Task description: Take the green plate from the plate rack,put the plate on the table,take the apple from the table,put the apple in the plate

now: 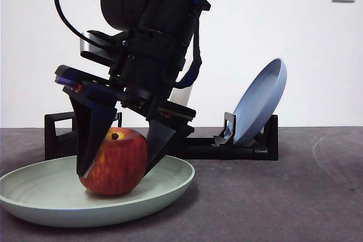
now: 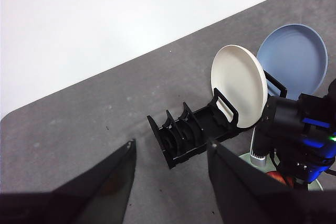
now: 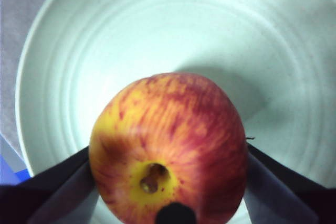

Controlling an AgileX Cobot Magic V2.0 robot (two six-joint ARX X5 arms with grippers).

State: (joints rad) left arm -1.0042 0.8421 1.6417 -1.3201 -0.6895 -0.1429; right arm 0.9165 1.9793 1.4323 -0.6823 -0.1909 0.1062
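Observation:
The red apple stands in the pale green plate, which lies flat on the grey table at the front left. My right gripper comes down from above, its two jaws pressed against the apple's sides. In the right wrist view the apple sits between the jaws over the plate's bowl. My left gripper is open and empty, high above the table, looking down at the black plate rack.
The rack stands behind the plate along the table's back. A blue plate leans in its right end. In the left wrist view a cream-white plate stands beside the blue one.

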